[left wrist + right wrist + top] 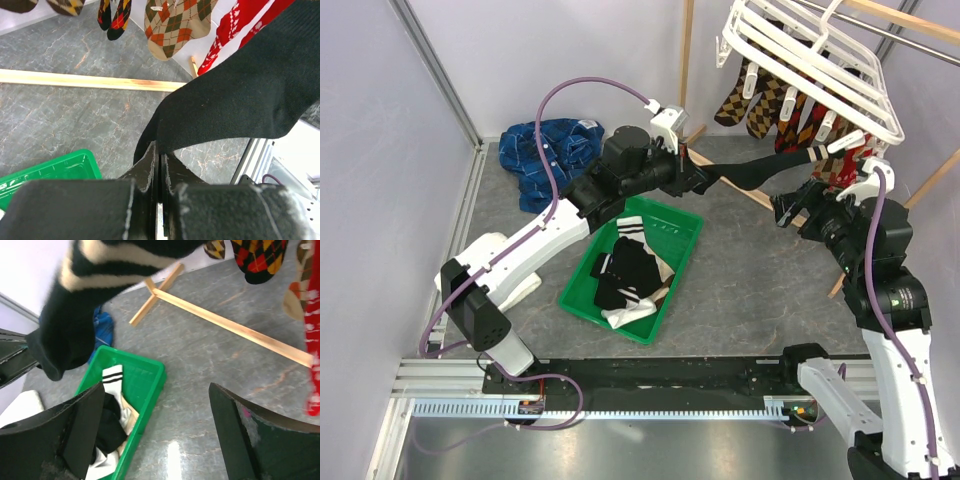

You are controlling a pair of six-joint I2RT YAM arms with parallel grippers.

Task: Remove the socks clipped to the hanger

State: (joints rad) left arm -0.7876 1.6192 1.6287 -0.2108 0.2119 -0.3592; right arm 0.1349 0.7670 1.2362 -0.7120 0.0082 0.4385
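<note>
The white grid hanger point(820, 62) hangs at the top right with brown argyle socks point(745, 100) and a red sock point(860, 165) clipped under it. My left gripper point(695, 180) is shut on the toe end of a black sock point(760, 168). This sock stretches up to the right, and its striped cuff is still at the hanger. In the left wrist view the jaws point(161, 150) pinch that black sock point(235, 100). My right gripper point(790, 210) is open and empty below the hanger. In the right wrist view point(155, 405) the striped black sock point(90, 290) hangs just above its left finger.
A green tray point(675, 270) holding several removed socks sits mid-table and also shows in the right wrist view point(150, 371). A blue cloth point(545, 155) lies at the back left. The wooden stand's floor bars point(225, 325) cross under the hanger. Pale walls enclose the left side and the back.
</note>
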